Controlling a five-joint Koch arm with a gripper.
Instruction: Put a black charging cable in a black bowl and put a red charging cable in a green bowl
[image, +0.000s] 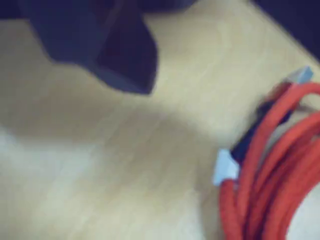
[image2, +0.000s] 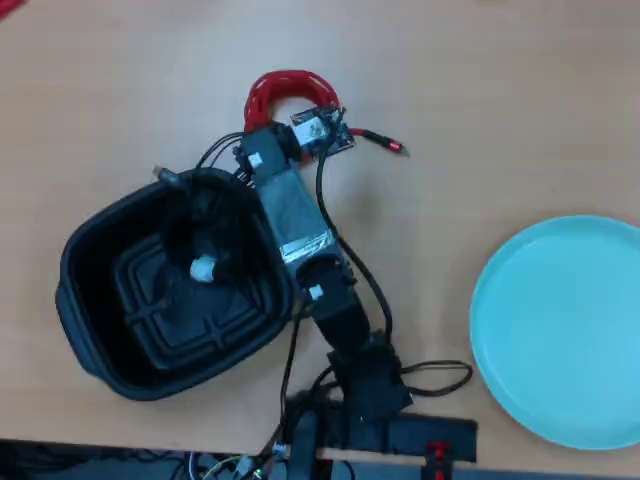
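Pale wooden table (image2: 520, 90) fills both views, carrying two dishes and a hobby robot arm (image2: 295, 225) that reaches from its base at the bottom edge of the overhead view toward the top.

At left in the overhead view, the black bowl (image2: 95, 300), a rounded-rectangular tray with a ribbed floor, holds the black charging cable (image2: 190, 235); the cable's coil is hard to make out against the dark floor, and its white tie (image2: 204, 268) is the clearest sign of it. A metal plug end (image2: 162, 176) pokes over the bowl's upper rim.

At right, well apart from the arm, the green bowl (image2: 560, 330), a pale mint round dish, sits partly cut off by the frame edge.

Above the arm's wrist lies the red charging cable (image2: 285, 88), its coil arching beyond the jaws while one loose end trails right to a red plug (image2: 392, 146). In the wrist view the same red coil (image: 280, 170) rests on the table at lower right, bound by a white tie, with a pale plug end showing.

Only one dark, blurred jaw (image: 120, 60) shows in the wrist view, hanging over bare table left of the coil; from these pictures I cannot tell whether the jaws are open or closed.
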